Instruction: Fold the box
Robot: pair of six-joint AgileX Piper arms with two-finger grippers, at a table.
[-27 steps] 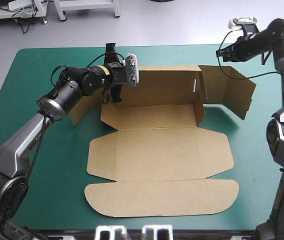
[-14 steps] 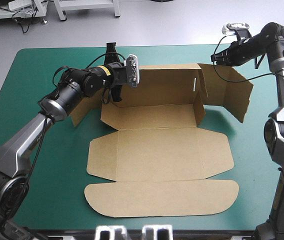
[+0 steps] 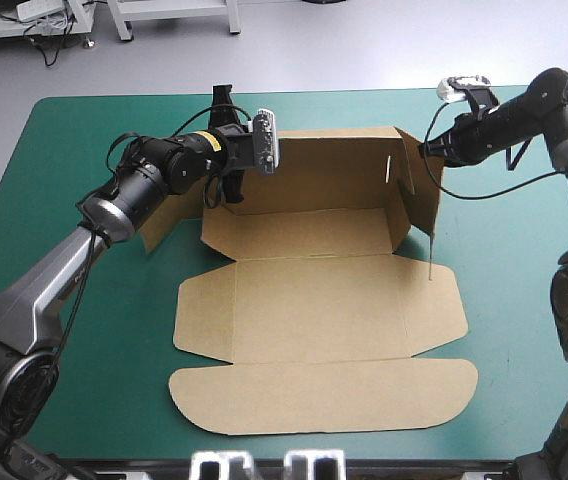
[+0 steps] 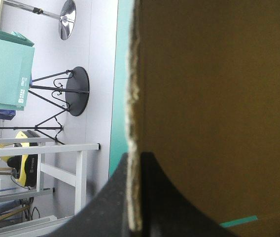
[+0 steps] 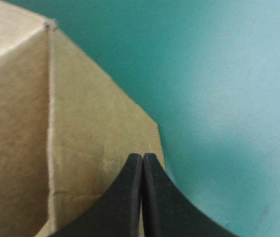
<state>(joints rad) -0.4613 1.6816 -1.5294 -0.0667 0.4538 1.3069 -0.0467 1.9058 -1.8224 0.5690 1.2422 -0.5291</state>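
One box (image 3: 314,300) between left pincer (image 4: 135,157) and right pincer (image 5: 143,156)

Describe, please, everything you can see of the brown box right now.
The box is a cut sheet of brown board, half-formed. Its far wall stands upright, and the right end flap is swung forward, nearly edge-on. The base, side flaps and rounded lid panel lie flat on the teal-green table. The left gripper is shut on the wall's left end. The right gripper, fingers shut, meets the right flap from outside.
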